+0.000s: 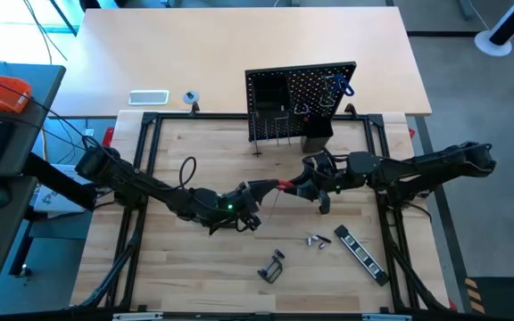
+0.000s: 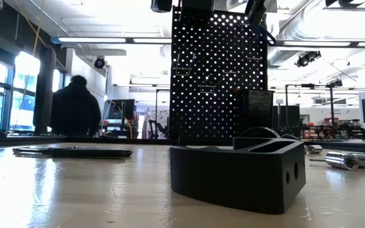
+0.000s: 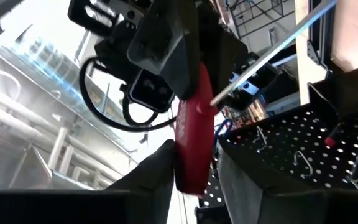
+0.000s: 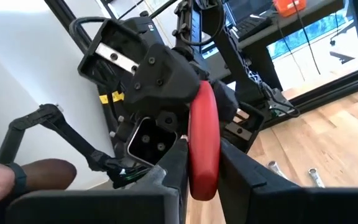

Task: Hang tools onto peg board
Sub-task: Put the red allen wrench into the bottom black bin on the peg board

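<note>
High view: red-handled screwdriver (image 1: 284, 185) spans left hand (image 1: 259, 191) and right hand (image 1: 303, 185).

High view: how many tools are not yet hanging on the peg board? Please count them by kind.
red-handled screwdriver: 1
black clamp: 1
black striped bar: 1
small silver tools: 3, as far as this view shows
Total: at least 6
</note>
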Available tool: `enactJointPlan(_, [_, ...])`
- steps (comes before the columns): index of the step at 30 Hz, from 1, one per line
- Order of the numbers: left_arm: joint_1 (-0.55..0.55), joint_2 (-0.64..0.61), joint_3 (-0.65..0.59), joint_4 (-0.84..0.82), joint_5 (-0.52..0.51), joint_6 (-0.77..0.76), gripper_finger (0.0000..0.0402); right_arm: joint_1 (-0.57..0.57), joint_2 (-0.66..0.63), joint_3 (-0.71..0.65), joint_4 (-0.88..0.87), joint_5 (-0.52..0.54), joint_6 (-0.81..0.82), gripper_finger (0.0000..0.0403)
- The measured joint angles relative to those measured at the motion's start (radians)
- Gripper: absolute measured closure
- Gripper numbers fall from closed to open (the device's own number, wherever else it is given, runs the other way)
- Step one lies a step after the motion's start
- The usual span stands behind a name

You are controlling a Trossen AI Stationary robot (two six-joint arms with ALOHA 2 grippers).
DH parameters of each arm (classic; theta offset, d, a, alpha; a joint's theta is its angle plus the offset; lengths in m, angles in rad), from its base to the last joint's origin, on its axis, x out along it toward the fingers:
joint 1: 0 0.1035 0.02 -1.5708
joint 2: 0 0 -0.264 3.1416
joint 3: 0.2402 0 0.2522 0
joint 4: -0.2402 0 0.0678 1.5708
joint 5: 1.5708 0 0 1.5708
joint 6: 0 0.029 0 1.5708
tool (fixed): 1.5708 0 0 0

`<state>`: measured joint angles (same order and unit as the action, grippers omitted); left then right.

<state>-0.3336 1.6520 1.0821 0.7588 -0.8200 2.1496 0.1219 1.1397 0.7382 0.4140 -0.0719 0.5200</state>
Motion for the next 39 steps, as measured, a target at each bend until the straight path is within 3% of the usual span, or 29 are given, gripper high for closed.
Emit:
enactJointPlan(13, [0.007,0.0,0.0,0.086,-0.089,-0.036,0.0247,0.004,-0.049,0.0,-0.052,-0.024,-0.088,0.0352])
enactJointPlan(18, [0.022,-0.004,0.0,0.129,-0.136,-0.063,0.0237,0.003,-0.14,0.0,-0.131,0.014,-0.159,0.0356])
enactJointPlan(27, [0.045,-0.072,0.0,0.094,-0.18,-0.291,0.0236,-0.037,-0.355,0.0,-0.331,0.109,-0.273,0.0357])
enactJointPlan(31, [0.072,-0.105,0.0,-0.014,-0.18,-0.449,0.0236,-0.073,-0.414,0.032,-0.435,0.134,-0.338,0.0357])
enactJointPlan(39, [0.139,-0.167,-0.001,-0.443,-0.125,-0.925,0.0236,-0.118,-0.396,0.262,-0.754,0.199,-0.486,0.0357])
